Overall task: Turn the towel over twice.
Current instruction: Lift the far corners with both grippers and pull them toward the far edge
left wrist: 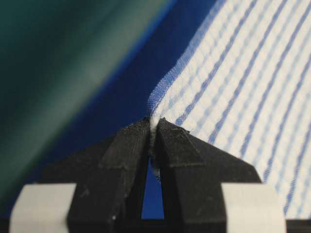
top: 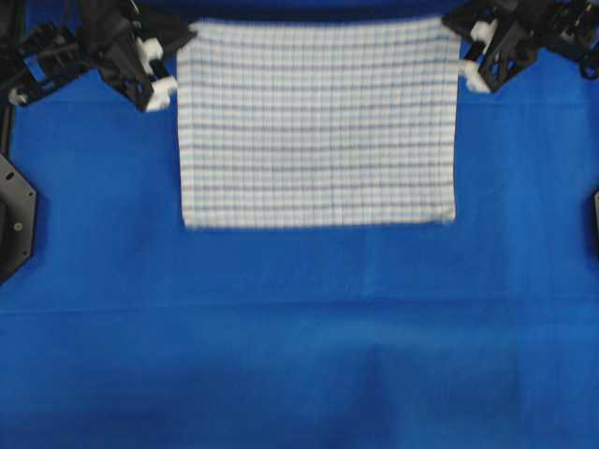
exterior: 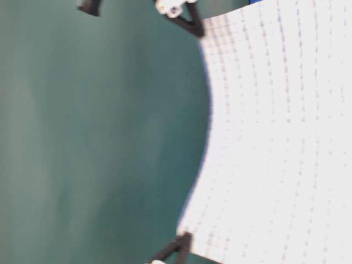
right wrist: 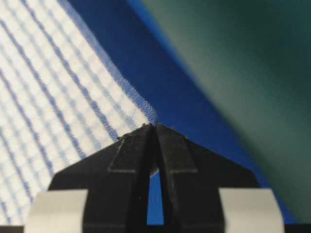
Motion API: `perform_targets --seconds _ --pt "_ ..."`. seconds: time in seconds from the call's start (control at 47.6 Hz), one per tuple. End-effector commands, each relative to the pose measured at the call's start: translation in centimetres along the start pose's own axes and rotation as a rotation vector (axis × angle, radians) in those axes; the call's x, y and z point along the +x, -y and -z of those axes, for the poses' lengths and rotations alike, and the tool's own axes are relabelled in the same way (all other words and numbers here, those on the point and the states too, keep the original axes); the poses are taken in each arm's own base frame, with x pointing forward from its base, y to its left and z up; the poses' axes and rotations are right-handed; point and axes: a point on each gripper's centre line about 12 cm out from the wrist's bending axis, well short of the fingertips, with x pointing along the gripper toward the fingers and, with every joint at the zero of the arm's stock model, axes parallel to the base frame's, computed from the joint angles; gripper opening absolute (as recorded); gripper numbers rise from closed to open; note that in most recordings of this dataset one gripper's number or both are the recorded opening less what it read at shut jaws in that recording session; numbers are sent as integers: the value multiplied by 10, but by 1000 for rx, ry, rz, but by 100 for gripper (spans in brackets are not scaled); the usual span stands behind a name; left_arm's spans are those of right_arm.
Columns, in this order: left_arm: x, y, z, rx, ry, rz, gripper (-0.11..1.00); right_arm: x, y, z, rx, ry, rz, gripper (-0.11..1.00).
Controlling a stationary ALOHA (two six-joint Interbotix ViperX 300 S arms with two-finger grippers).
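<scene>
The towel [top: 318, 122], white with thin blue stripes, hangs spread out as a flat sheet, held up by its two far corners. My left gripper [top: 184, 37] is shut on its far left corner, and the corner's hem shows pinched between the black tips of the left gripper [left wrist: 153, 124]. My right gripper [top: 454, 25] is shut on the far right corner, where cloth runs into the closed tips of the right gripper [right wrist: 155, 127]. In the table-level view the towel [exterior: 275, 137] sags slightly along its raised edge between two black fingertips [exterior: 192, 23] at its corners.
The plain blue table covering [top: 299, 337] spreads under and in front of the towel. Black arm mounts stand at the left edge [top: 14, 215] and the right edge [top: 595, 220]. A green wall [exterior: 82, 137] lies behind.
</scene>
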Motion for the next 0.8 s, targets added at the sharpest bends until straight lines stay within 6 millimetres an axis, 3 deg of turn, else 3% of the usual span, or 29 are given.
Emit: perform_targets --seconds 0.0,0.399,0.546,0.777 --pt "-4 -8 -29 27 89 -28 3 -13 12 -30 -8 77 31 5" --pt "-19 -26 -83 67 261 -92 3 -56 29 -96 -75 192 79 5" --pt "-30 -27 -92 65 300 -99 3 -68 29 -104 -77 204 80 5" --pt "-43 -16 -91 69 318 -68 3 -82 16 -102 -90 198 41 5"
